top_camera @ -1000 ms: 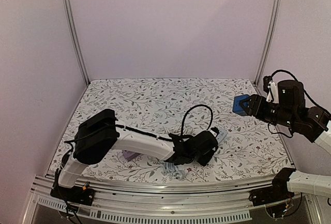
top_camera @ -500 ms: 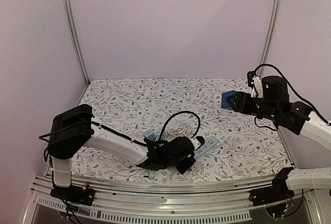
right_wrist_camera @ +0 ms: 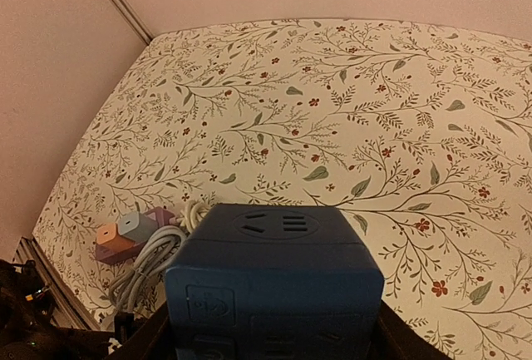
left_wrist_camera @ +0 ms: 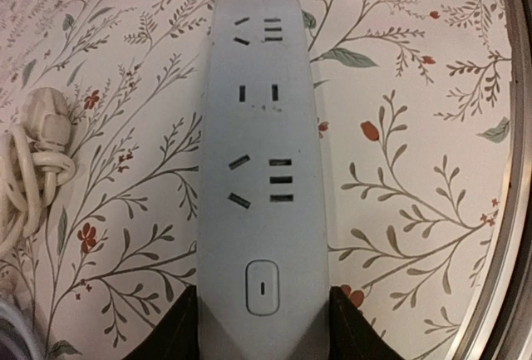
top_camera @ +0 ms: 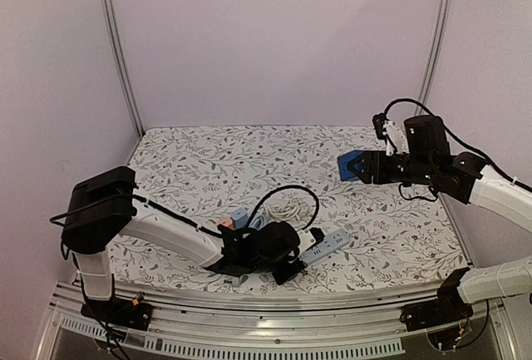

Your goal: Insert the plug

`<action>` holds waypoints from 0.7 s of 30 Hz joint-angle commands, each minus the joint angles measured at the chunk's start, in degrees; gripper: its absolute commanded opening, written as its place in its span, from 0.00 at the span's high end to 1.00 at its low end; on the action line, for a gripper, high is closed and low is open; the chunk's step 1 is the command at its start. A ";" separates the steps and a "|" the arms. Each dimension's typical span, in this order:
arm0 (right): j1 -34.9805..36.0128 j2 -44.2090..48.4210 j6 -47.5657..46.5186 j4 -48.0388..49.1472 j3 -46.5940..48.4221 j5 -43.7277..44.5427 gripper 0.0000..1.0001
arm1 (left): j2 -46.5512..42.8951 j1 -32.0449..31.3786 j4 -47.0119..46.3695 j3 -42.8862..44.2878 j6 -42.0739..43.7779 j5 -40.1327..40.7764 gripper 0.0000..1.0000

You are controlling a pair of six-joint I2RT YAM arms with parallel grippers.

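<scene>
The plug, white and at the end of a coiled white cord, is seen lying on the floral cloth to the left of the left gripper, apart from its fingers and untouched. That gripper is closed on the near end of the strip, which is stretched straight ahead of the fingers with its sockets facing up and its switch just ahead of the fingertips. The cube, blue, is clamped in the right gripper and held raised above the cloth, with a socket face turned up toward the wrist. Ahead and to the left of that gripper, small orange and purple adapters and a grey cable are seen lying together near the cloth's edge. Compared with a second ago, the left gripper and the strip have been drawn back toward the arm's base and to its left, and the arm's elbow has been swung out to the left. The cube has been carried leftward by the right gripper, away from the right-hand post and out over the cloth, at much the same height. Both grips are unchanged.
</scene>
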State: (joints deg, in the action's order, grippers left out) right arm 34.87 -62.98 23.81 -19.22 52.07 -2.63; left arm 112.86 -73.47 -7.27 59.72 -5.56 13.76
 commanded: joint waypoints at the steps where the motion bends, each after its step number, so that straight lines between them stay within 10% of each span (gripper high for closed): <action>1: 0.02 -0.62 -4.26 -0.16 2.85 -4.91 1.00 | 0.67 0.52 9.27 -2.08 3.30 0.39 0.80; 10: 0.33 -8.30 -11.54 -11.35 10.78 -15.08 1.00 | -1.53 0.87 5.17 -4.77 4.04 -0.83 0.55; 21: 6.39 -11.66 -20.35 -15.81 13.63 -7.69 1.00 | -2.45 1.05 0.42 -7.58 3.83 -2.83 0.18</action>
State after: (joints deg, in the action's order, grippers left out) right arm 40.14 -74.24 8.60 -33.45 63.22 -12.56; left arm 110.56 -73.12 -9.47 54.63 -2.61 12.43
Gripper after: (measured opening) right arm 0.636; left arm 0.795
